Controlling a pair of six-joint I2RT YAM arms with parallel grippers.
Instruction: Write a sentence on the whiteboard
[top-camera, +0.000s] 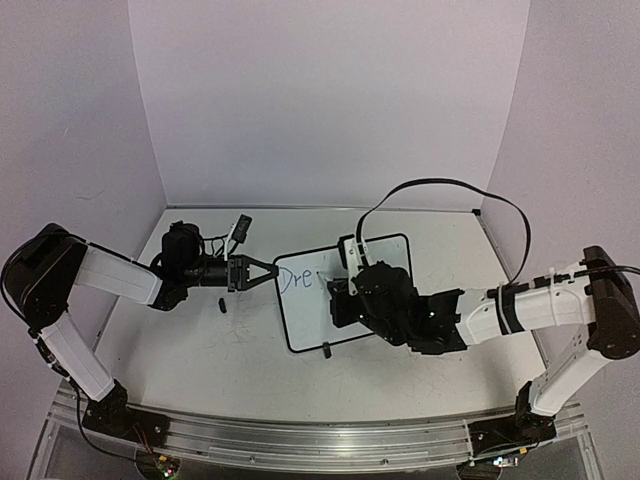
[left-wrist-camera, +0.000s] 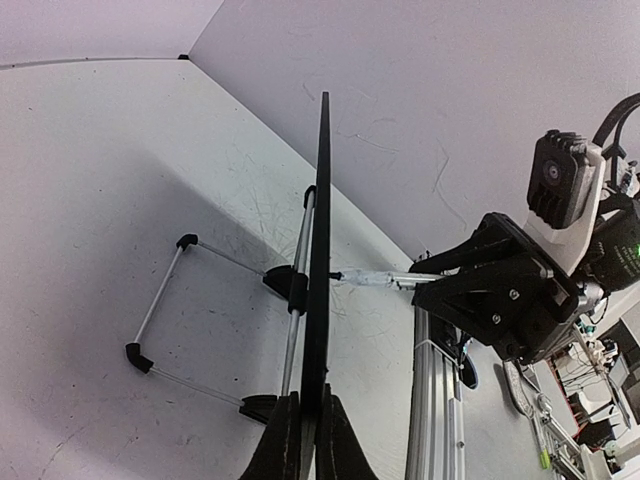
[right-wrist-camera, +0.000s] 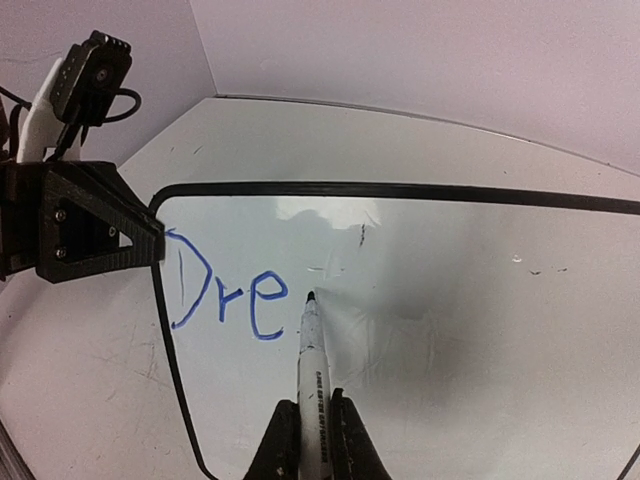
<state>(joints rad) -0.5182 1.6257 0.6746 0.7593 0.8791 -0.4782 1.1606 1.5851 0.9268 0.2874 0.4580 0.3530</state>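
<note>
The whiteboard (top-camera: 312, 318) stands tilted at the table's middle. The sentence (top-camera: 297, 279) reads "Dre" in blue at its upper left, also in the right wrist view (right-wrist-camera: 225, 290). My left gripper (top-camera: 272, 272) is shut on the board's left edge; the left wrist view shows the board edge-on (left-wrist-camera: 322, 230) between its fingers (left-wrist-camera: 310, 405). My right gripper (top-camera: 345, 290) is shut on a white marker (right-wrist-camera: 312, 370). The marker's tip is at the board (right-wrist-camera: 450, 330) just right of the "e". The marker also shows in the left wrist view (left-wrist-camera: 380, 279).
A small black cap (top-camera: 221, 305) lies on the table left of the board. A black object (top-camera: 240, 228) lies near the back wall. The board's wire stand (left-wrist-camera: 160, 310) sits behind it. An aluminium rail (top-camera: 300, 440) runs along the near edge.
</note>
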